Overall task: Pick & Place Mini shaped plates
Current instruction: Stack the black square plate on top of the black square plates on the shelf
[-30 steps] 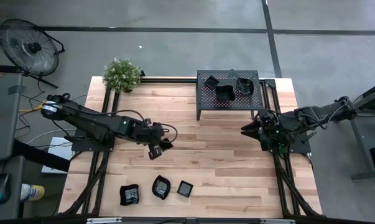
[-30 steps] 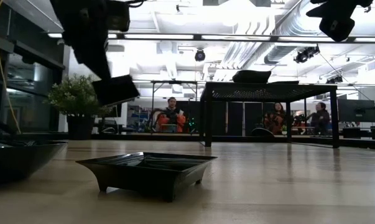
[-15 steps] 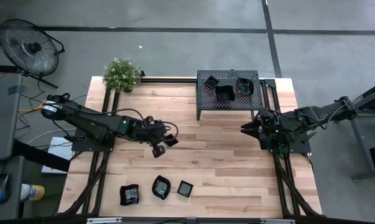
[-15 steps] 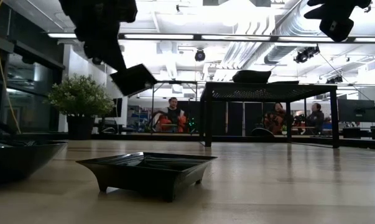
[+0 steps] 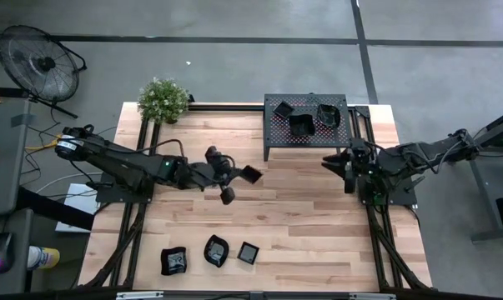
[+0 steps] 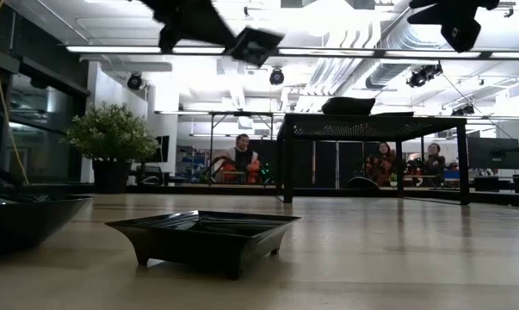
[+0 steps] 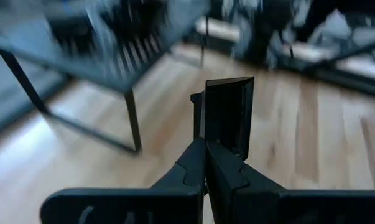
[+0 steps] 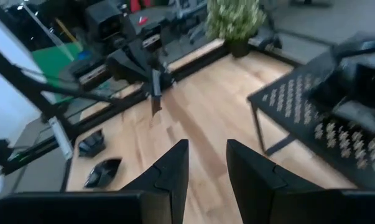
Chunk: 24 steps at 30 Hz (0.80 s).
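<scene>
My left gripper [image 5: 237, 175] is shut on a small square black plate [image 5: 250, 174], held high over the table's middle, left of the black perforated rack [image 5: 272, 137]. That plate shows near the top of the low view [image 6: 255, 43]. Three plates lie on the rack top [image 5: 300, 125]. Three more rest flat near the table's near edge: a wavy one [image 5: 174, 261], a rounded one [image 5: 216, 251] and a square one [image 5: 248, 252]. My right gripper [image 8: 207, 158] is open and empty, hovering right of the rack's near right leg [image 5: 330, 162]. My left gripper pinches the square plate by its rim [image 7: 207, 142] between the two shut fingers [image 7: 193, 165]. The fingers come roughly level from the table's left. The plate is lifted clear, stands out beyond the fingertips and is turned on edge [image 7: 227, 112].
A potted plant [image 5: 163, 100] stands at the far left corner. The rack stands on thin legs [image 7: 132, 121] at the far edge, with open wood in the table's middle. A square plate [image 6: 203, 234] sits close to the low camera. People sit in the room beyond the table [image 6: 237, 159].
My left gripper has risen and swung toward the table's right and far side, toward the rack, turning as it went and staying shut on the square plate. The plate has travelled with it and turned on edge. My right gripper has shifted slightly toward the far edge.
</scene>
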### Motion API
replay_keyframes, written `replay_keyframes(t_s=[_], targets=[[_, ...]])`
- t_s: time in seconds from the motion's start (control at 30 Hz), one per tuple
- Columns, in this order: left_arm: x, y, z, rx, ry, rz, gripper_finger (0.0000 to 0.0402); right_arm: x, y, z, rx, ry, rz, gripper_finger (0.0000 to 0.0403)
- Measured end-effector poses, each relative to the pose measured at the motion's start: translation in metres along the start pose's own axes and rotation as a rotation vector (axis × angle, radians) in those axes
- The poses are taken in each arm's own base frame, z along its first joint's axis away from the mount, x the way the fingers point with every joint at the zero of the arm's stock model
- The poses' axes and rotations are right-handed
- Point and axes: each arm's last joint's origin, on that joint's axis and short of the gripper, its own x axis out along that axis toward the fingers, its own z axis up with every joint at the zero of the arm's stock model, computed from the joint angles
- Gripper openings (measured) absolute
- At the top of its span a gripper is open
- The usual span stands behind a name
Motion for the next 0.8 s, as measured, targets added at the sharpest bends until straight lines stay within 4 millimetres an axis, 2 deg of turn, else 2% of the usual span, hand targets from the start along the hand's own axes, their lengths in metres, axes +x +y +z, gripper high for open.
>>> replay_keyframes(t_s=[0.2,0.47,0.8], targets=[[-0.002,-0.002,0.017,0.072,-0.186,0.086,0.0000,0.014,0.011,0.006,-0.111,-0.092,-0.034,0.0103],[-0.001,0.011,0.034,0.139,-0.319,0.353,0.0000,0.043,0.027,0.010,-0.217,-0.223,-0.154,0.0103],[0.008,0.036,0.051,0.152,-0.374,0.402,0.0000,0.080,0.034,0.019,-0.272,-0.367,-0.248,0.0103]])
